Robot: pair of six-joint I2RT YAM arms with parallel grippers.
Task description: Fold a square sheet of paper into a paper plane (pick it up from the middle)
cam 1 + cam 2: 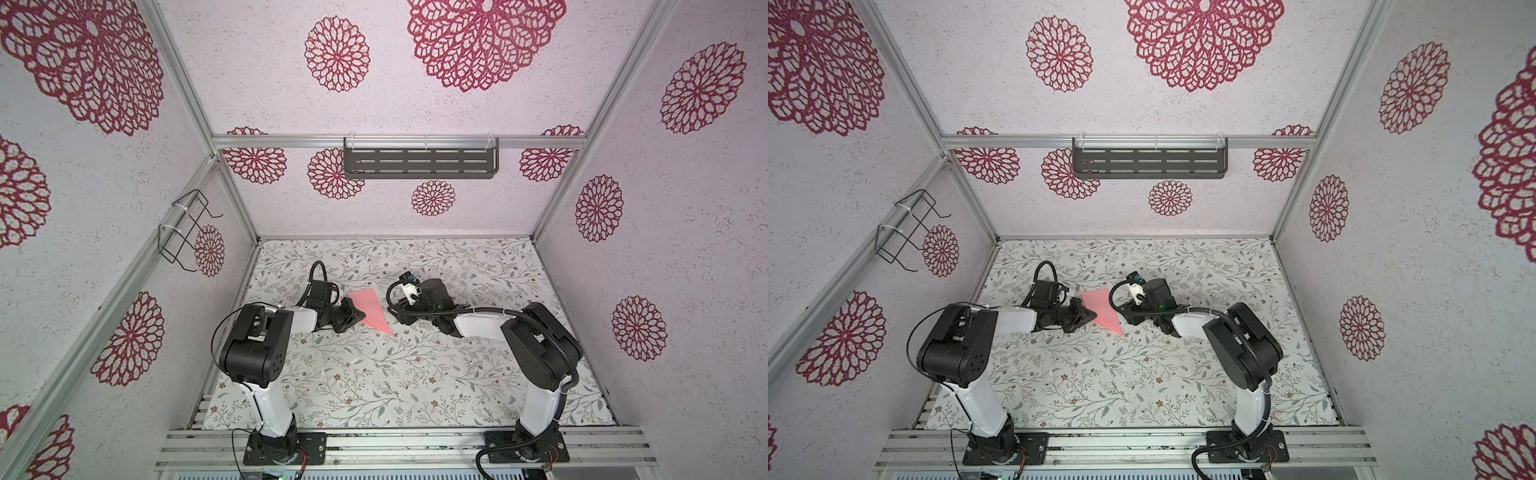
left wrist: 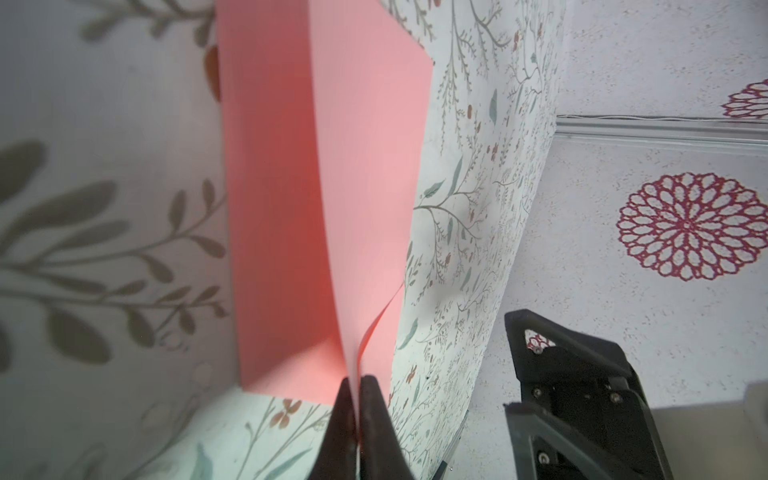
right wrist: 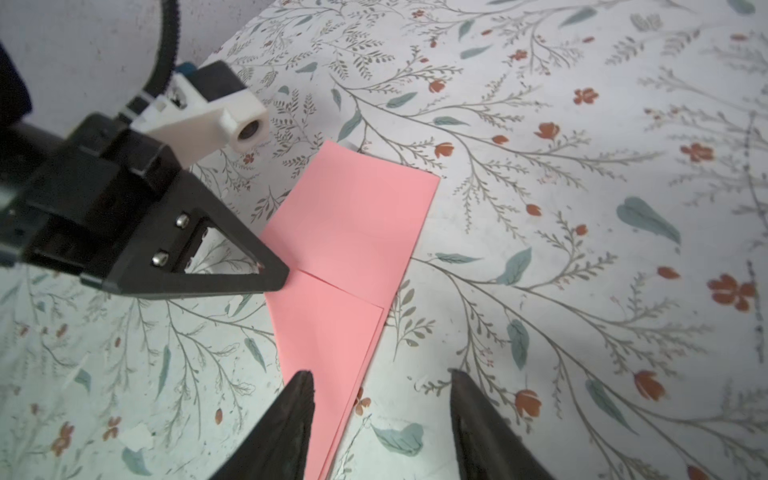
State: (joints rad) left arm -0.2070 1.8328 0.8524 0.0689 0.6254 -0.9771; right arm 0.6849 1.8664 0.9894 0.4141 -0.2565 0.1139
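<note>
I count one sheet of pink paper [image 1: 370, 309], folded to a point, and one table [image 1: 374, 382] with a floral cover. I have two arms, the left arm [image 1: 270, 403] and the right arm [image 1: 540, 403], and two tools, one per arm: the left tool [image 2: 356, 380] and the right tool [image 3: 380, 378]. The walls carry one dark slotted shelf [image 1: 419, 162] and one black wire rack [image 1: 185, 230].

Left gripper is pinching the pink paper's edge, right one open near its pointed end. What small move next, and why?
Probably the left gripper lifts its pinched layer slightly to start the next fold. It is shut on a raised layer of the folded salmon-pink paper, the rest lies flat on the floral table cover, and the right gripper is open near the pointed end, holding nothing.
</note>
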